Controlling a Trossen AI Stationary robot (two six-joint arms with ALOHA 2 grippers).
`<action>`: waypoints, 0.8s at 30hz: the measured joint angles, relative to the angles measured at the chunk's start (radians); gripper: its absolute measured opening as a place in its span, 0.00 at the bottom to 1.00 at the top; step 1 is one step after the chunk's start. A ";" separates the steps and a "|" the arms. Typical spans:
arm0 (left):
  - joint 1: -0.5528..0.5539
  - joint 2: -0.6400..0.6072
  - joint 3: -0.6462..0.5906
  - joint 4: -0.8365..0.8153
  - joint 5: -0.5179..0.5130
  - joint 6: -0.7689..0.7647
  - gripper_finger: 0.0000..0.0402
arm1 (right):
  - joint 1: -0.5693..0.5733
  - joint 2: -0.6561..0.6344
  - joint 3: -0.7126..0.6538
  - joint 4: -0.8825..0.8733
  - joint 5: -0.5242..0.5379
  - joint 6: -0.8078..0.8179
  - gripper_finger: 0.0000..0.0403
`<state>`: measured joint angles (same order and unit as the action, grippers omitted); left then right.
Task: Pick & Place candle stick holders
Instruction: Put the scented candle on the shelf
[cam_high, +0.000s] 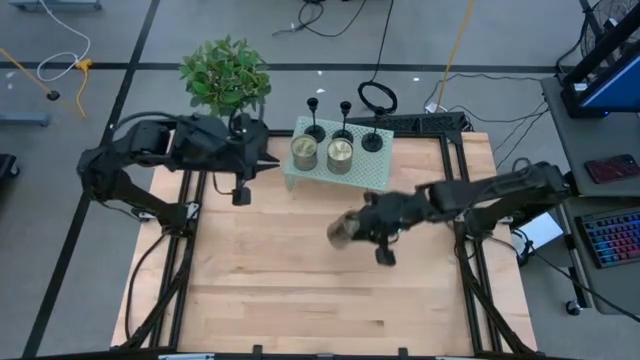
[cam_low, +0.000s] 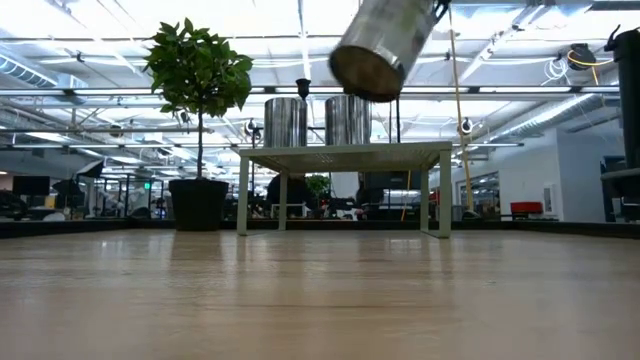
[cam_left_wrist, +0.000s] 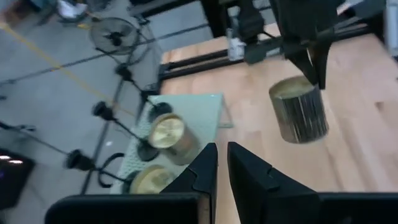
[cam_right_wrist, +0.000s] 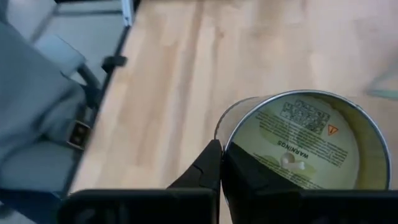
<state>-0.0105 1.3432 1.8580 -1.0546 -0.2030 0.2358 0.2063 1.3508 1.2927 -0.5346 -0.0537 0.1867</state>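
Observation:
Three black candle stick holders (cam_high: 344, 122) stand by their round bases along the far part of a pale green stand (cam_high: 370, 180). They also show in the left wrist view (cam_left_wrist: 102, 112). Two green-gold jar candles (cam_high: 322, 153) stand on the stand in front of them. My right gripper (cam_high: 364, 224) is shut on a third jar candle (cam_high: 343, 233) above the middle of the table, near the stand's near edge. My left gripper (cam_high: 273, 160) is shut and empty, just left of the stand, and shows in its own wrist view (cam_left_wrist: 222, 167). My right gripper pinches the jar candle's wall at its open rim (cam_right_wrist: 221, 140), one finger inside the jar and one outside. The fingers come from the table's right side, slanting down. The jar hangs tilted and lifted clear of the table (cam_low: 385, 45).
A potted plant (cam_high: 226, 75) stands at the table's far left, behind my left arm. A black ring stand and cables (cam_high: 378, 98) lie beyond the far edge. The wood table (cam_high: 300, 290) is bare on its near half.

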 joint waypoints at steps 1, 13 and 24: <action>-0.006 -0.005 0.000 0.004 -0.021 0.001 0.10 | -0.020 -0.009 0.023 -0.047 0.002 -0.032 0.00; -0.024 -0.058 0.000 -0.007 -0.088 0.003 0.10 | -0.315 -0.022 0.187 -0.457 0.178 -0.251 0.00; -0.021 -0.054 0.000 -0.062 -0.089 0.011 0.10 | -0.552 0.026 0.187 -0.465 -0.010 -0.342 0.00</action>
<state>-0.0311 1.2892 1.8584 -1.1168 -0.2915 0.2465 -0.3461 1.3773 1.4797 -0.9995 -0.0634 -0.1555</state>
